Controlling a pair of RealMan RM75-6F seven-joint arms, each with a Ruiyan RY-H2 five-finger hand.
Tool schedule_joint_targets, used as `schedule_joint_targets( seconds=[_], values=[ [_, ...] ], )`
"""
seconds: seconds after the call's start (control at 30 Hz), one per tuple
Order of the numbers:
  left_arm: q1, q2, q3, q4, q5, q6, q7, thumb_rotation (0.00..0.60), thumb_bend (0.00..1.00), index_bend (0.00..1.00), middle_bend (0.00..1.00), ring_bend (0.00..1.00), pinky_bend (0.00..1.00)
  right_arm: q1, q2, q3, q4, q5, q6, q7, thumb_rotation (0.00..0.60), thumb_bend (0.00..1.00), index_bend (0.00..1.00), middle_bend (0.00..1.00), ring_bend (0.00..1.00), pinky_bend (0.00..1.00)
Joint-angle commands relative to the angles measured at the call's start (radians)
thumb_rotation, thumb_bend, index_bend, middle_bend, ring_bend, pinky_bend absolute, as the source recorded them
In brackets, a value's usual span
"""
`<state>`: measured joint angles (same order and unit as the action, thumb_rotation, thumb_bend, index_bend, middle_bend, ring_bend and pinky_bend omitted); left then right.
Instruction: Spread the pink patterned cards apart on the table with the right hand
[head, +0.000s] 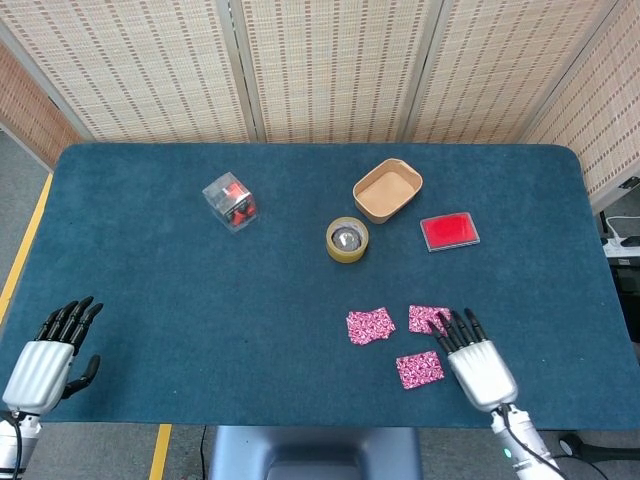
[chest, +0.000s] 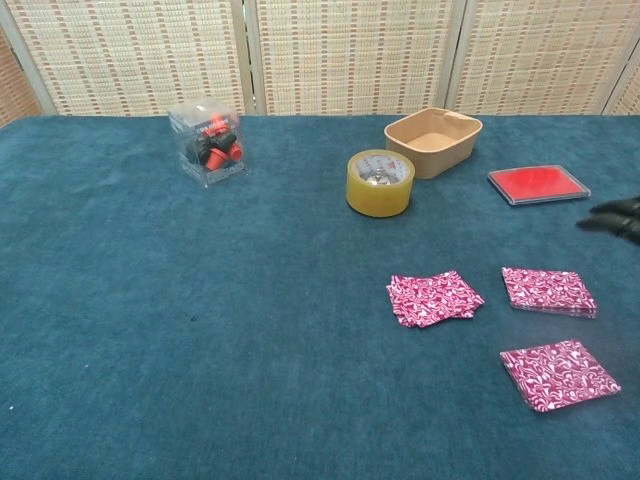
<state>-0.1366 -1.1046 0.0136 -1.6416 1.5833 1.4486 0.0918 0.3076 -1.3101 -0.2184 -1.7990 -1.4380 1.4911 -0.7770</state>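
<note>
A: Right robot hand (head: 482, 368) hovered near the tabletop's (head: 150, 260) front right edge, fingers apart, nothing held. Pink patterned cards (chest: 557, 374) lying in three separate piles there.

B: Probably best pressed flat on a stack, then slid sideways, lightly.
</note>
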Motion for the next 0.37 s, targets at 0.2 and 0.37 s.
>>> schedule_joint_targets(
  seconds=[0.2,0.37],
  values=[
    [-0.001,-0.043,-0.008,0.043,0.011,0.012,0.016,0.600,0.46,0.00,0.00,0.00,0.12,-0.195,0.052,0.062,0.173,-0.062,0.235,0.377,0.600,0.26,0.00,0.00,0.00,0.00],
    [-0.001,-0.057,-0.010,0.042,0.017,0.021,0.045,0.600,0.46,0.00,0.00,0.00,0.12,-0.208,0.088,0.085,0.174,-0.072,0.221,0.434,0.600,0.26,0.00,0.00,0.00,0.00]
  ],
)
